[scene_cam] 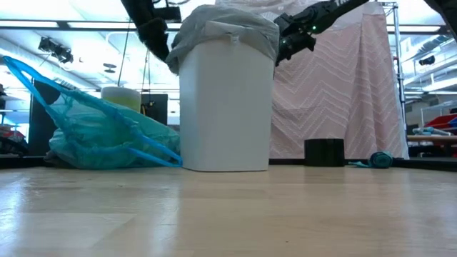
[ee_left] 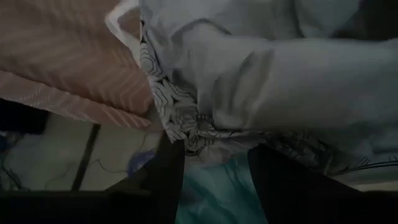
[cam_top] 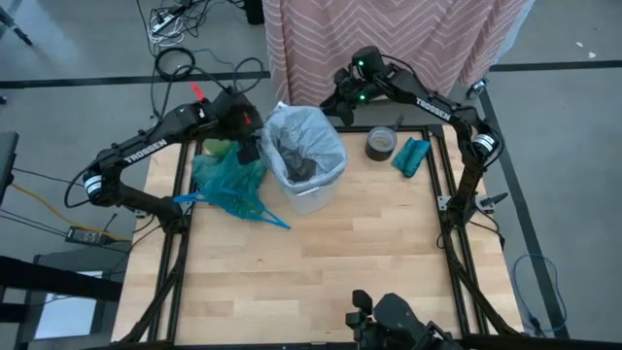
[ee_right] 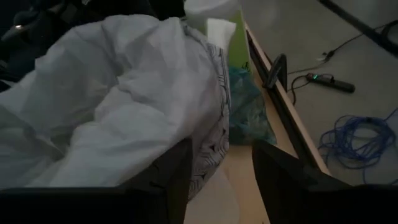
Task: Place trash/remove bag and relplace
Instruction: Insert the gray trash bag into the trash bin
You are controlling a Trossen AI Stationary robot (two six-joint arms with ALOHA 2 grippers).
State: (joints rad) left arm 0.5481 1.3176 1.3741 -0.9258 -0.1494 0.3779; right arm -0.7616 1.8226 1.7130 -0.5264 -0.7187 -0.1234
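Note:
A white bin [cam_top: 313, 197] [scene_cam: 225, 107] stands at the table's far middle. A pale grey plastic bag [cam_top: 309, 134] [ee_right: 124, 93] lines it, folded over the rim. The filled teal bag [cam_top: 228, 185] [scene_cam: 107, 135] lies on the table left of the bin. My left gripper [cam_top: 251, 146] [ee_left: 214, 152] is open at the bin's left rim, with the grey bag's printed edge [ee_left: 186, 127] just beyond its fingers. My right gripper [cam_top: 342, 102] [ee_right: 221, 149] is open at the far right rim, its fingers on either side of the bag's edge [ee_right: 208, 155]. No loose trash shows.
A black tape roll [cam_top: 381, 143] and a teal bundle [cam_top: 411, 156] lie at the far right. A yellow-green container [cam_top: 218, 148] stands behind the teal bag. A pink chevron curtain [cam_top: 389, 39] hangs beyond the far edge. Bare wood [cam_top: 321, 272] fills the near half.

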